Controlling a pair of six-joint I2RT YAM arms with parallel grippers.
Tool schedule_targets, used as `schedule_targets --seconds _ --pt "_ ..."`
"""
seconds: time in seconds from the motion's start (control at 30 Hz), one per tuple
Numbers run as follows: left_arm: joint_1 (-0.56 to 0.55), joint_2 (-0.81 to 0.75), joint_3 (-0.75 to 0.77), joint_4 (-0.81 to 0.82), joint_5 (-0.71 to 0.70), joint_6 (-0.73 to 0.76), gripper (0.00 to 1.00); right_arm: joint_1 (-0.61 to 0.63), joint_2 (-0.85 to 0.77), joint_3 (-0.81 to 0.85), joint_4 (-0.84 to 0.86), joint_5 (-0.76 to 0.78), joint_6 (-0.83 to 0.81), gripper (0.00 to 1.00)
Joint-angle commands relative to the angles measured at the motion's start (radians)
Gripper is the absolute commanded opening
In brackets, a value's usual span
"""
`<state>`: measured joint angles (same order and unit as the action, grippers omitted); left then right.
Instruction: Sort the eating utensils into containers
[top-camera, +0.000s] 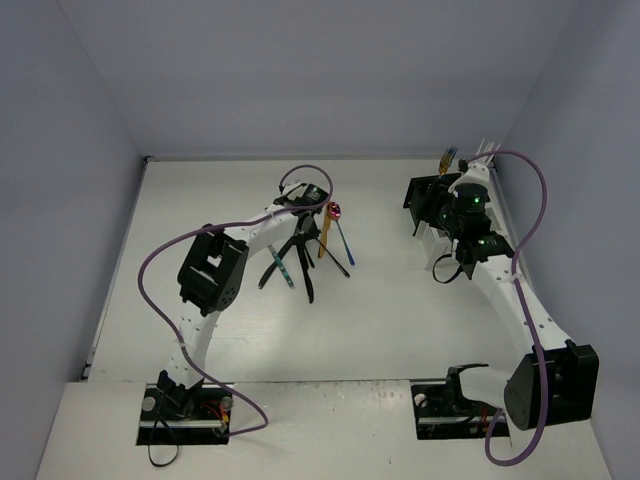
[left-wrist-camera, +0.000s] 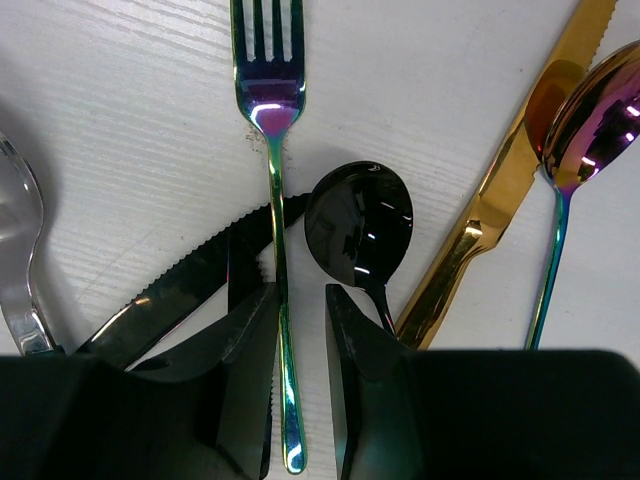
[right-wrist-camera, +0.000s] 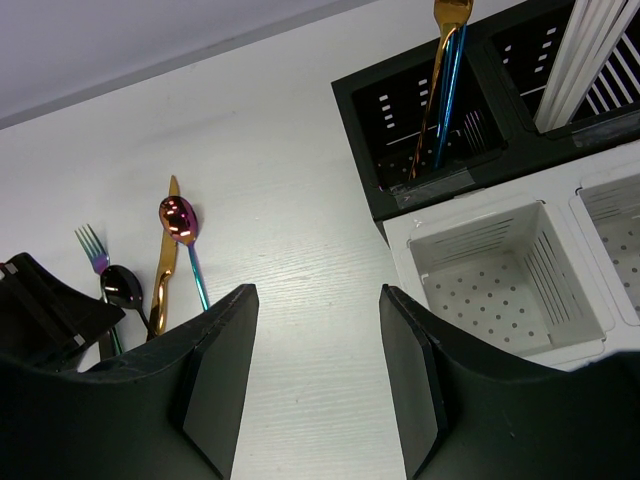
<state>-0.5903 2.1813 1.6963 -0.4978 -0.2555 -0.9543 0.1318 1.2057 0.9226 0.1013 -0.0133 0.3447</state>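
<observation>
Barely started, I'd say. A gold piece (right-wrist-camera: 437, 90), a blue one (right-wrist-camera: 450, 100) and several white ones stand in the black caddy (right-wrist-camera: 385, 195) near the desk's far right corner, and what shows of the white caddy (right-wrist-camera: 405, 235) looks empty. The right fingers (right-wrist-camera: 215, 370) hang half-spread beside them, holding nothing. Mid-desk, the left fingers (left-wrist-camera: 245, 380) sit narrow astride the rainbow fork (left-wrist-camera: 268, 110) handle, not clamped yet. The black spoon (left-wrist-camera: 358, 220), gold knife (left-wrist-camera: 500, 190) and others wait.

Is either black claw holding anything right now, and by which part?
Nothing is held. The left end effector straddles the handle of the rainbow fork, with a gap beside it. The right end effector is open and empty.
</observation>
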Motion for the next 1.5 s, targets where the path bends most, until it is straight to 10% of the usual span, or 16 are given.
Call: schedule_targets --seconds 0.0,0.53,0.93,1.47 --pt "0.011 0.026 0.035 -0.028 -0.014 -0.011 0.22 0.000 -0.023 0.003 0.064 -0.011 0.010 0.49" --pt "0.031 0.010 -0.018 -0.024 0.002 -0.008 0.25 0.000 -0.007 0.003 0.064 -0.019 0.012 0.50" --pt "0.012 0.017 0.010 -0.030 0.016 0.034 0.00 0.000 -0.012 0.001 0.064 -0.016 0.008 0.50" --pt "-0.053 -0.400 -0.086 0.189 0.040 0.393 0.00 0.073 -0.034 0.091 0.064 -0.183 -0.063 0.50"
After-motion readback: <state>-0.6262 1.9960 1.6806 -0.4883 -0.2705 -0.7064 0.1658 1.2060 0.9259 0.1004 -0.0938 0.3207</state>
